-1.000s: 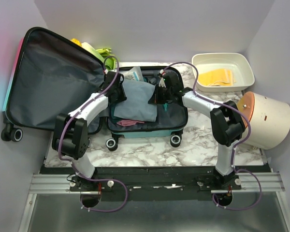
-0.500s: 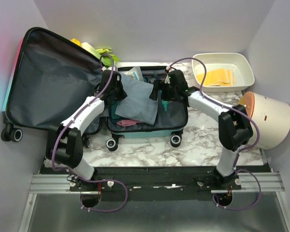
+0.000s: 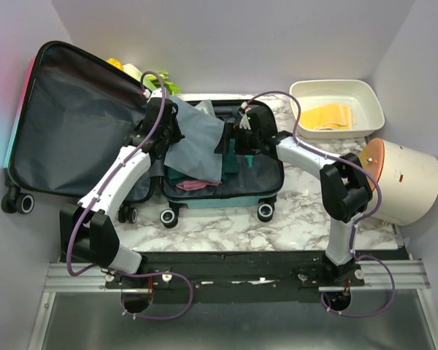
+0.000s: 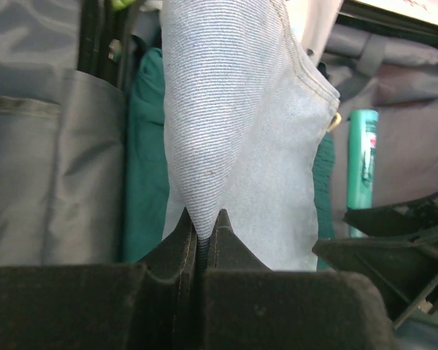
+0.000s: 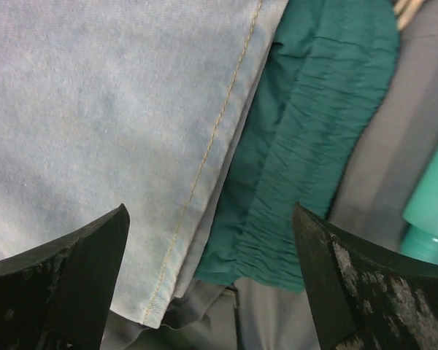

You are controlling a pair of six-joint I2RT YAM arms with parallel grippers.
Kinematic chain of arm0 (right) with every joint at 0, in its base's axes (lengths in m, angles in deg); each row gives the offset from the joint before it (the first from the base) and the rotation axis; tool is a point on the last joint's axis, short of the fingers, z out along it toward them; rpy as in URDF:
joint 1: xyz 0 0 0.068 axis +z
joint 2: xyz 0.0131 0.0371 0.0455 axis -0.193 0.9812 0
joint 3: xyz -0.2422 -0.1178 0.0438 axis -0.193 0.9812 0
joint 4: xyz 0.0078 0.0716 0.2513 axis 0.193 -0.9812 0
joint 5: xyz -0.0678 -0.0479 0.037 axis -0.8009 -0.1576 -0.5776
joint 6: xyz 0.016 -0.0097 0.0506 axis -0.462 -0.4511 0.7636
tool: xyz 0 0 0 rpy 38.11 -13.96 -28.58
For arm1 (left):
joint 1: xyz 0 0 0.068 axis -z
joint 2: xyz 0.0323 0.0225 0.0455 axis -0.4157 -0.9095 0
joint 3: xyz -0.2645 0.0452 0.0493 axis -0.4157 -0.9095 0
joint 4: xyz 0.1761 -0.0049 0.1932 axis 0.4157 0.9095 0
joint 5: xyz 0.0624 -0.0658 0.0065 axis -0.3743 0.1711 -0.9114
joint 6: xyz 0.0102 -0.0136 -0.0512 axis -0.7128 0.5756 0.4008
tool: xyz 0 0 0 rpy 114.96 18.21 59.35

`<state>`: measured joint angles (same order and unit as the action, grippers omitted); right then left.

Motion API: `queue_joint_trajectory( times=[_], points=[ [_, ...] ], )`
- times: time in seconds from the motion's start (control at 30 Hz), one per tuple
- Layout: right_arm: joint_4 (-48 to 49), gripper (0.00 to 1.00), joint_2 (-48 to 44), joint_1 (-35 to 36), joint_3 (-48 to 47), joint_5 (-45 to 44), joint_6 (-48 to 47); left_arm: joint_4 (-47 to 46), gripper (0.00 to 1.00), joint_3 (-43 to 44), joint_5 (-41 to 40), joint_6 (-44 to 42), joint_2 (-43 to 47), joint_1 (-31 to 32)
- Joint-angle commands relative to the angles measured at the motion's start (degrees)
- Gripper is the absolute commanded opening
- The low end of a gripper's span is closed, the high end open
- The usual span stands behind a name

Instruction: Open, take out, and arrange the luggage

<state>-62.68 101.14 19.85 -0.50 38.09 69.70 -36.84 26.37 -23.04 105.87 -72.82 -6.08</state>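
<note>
Your left gripper (image 4: 203, 219) has its jaws pinching a pale blue, fine-ribbed garment (image 4: 233, 131), half lifted; your right gripper (image 5: 210, 215) hangs with jaws spread above its stitched hem; luggage (image 3: 80, 124) open on the marble table (image 3: 226, 230), hard shell, grey fabric lining; crinkled teal garment (image 5: 306, 124) and smooth teal tube (image 4: 363, 160) not yet unpacked; arranging, I judge, mostly ahead.
</note>
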Motion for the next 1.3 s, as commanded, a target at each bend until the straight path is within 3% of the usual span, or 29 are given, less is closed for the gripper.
queue_joint_trajectory(
  times=[0.0,0.67,0.87,1.07,1.27],
  points=[
    [2.9,1.0,2.3,1.6,-3.5,2.9,2.4,1.5,0.0,2.5,-8.9,-2.4,2.3,-0.5],
    [2.0,0.99,12.1,7.1,-13.6,9.2,5.9,-0.4,0.0,0.0,-6.6,-2.4,2.5,-2.7],
    [2.1,0.91,11.6,9.9,-15.3,7.6,4.2,-0.3,0.0,-0.1,-6.7,-2.3,2.7,-2.8],
    [0.7,0.91,10.2,11.0,-16.2,2.2,3.1,-0.3,0.0,-0.3,-7.5,-2.4,3.4,-2.9],
    [0.6,0.88,12.6,11.0,-17.3,2.7,5.0,-0.9,0.0,-0.9,-7.2,-2.4,4.7,-3.1]
  ],
)
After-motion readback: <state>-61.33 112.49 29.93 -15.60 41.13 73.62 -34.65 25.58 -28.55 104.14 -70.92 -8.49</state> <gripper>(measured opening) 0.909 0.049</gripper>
